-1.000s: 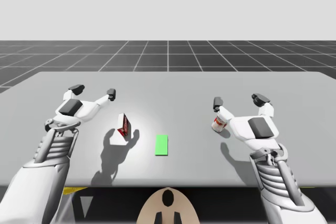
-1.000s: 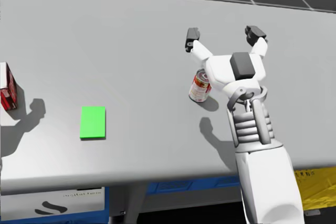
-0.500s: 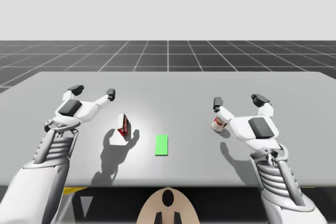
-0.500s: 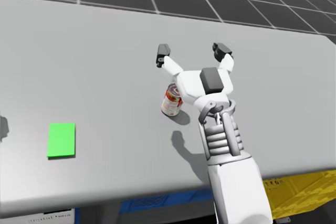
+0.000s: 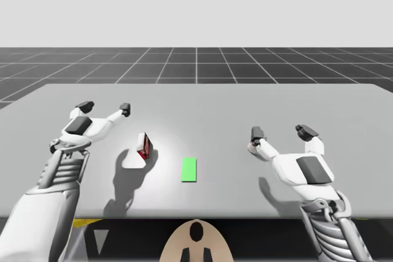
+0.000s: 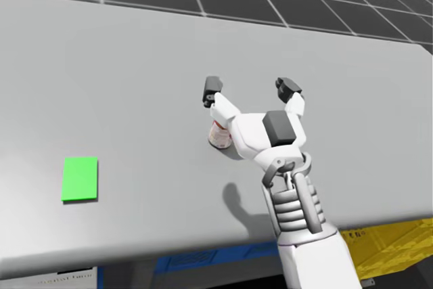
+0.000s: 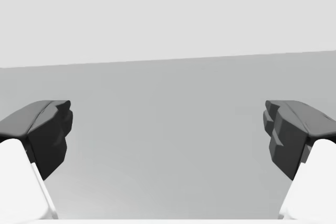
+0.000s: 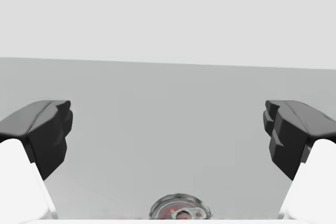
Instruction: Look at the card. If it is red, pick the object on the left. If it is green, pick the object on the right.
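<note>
A green card lies flat at the table's middle front. Left of it stands a red and white box. To the card's right a red and white can stands upright, mostly hidden behind my right hand. My right gripper hangs open above and just past the can. In the right wrist view the can's top shows low between the open fingers. My left gripper is open over bare table, left of and behind the box.
The grey table stretches wide behind both hands. A yellow crate and a blue one sit below the table's front edge.
My right arm has pulled back toward me and risen, so its hand now covers most of the can. The left hand shifted slightly left. My head turned right earlier.
</note>
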You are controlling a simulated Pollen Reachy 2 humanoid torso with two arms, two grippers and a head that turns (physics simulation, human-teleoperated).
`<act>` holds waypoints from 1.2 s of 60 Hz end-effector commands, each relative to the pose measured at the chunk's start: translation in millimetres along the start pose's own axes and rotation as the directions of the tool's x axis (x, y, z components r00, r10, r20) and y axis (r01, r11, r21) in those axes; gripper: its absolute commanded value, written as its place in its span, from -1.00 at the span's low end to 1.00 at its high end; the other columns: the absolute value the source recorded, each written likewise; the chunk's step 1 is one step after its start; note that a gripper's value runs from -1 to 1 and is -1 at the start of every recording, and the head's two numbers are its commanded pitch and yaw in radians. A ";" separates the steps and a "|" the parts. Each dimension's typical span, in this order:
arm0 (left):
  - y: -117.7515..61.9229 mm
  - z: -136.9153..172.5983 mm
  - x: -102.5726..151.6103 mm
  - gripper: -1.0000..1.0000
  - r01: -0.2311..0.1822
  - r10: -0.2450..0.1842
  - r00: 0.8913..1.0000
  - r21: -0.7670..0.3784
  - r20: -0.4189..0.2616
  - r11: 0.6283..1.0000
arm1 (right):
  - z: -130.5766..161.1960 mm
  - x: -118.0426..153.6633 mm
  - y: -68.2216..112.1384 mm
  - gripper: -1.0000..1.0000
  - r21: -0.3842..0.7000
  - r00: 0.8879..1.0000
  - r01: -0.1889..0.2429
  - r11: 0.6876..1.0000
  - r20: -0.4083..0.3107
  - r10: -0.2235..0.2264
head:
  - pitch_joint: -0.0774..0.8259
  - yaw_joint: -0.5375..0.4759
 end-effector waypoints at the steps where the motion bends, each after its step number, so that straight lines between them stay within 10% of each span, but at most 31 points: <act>1: 7.0 -2.3 -0.9 -1.00 -0.015 0.016 1.000 0.031 -0.002 0.999 | 19.2 -33.5 13.0 -1.00 0.028 0.994 0.092 0.995 -0.060 -0.090 | 0.61 -0.63; 38: 11.1 -1.9 0.1 -1.00 -0.037 0.036 0.999 0.059 0.008 0.998 | -25.3 -107.1 -4.3 -1.00 -0.042 0.943 0.157 0.987 -0.290 -0.163 | 0.61 -0.62; 63: 12.9 -2.7 0.6 -1.00 -0.041 0.040 0.999 0.061 0.010 0.997 | -51.7 -120.4 4.4 -1.00 -0.003 0.950 0.108 0.994 -0.296 -0.104 | 0.60 -0.60; 66: 13.1 -2.8 0.4 -1.00 -0.041 0.041 0.999 0.062 0.009 0.997 | -49.5 -120.2 4.6 -0.62 -0.025 0.961 0.084 0.996 -0.261 -0.088 | 0.59 -0.60; 67: 13.1 -2.7 0.4 -1.00 -0.041 0.041 0.999 0.062 0.009 0.997 | -49.0 -120.1 4.2 0.12 -0.039 0.963 0.082 0.996 -0.253 -0.089 | 0.59 -0.60; 69: 13.2 -3.1 0.2 -1.00 -0.040 0.040 0.999 0.062 0.009 0.997 | -48.4 -119.9 3.0 0.82 -0.050 0.963 0.087 0.995 -0.253 -0.097 | 0.59 -0.61; 72: 13.1 -3.2 0.1 -1.00 -0.040 0.040 0.999 0.061 0.009 0.997 | -47.6 -120.0 2.7 0.95 -0.052 0.963 0.085 0.995 -0.253 -0.096 | 0.59 -0.61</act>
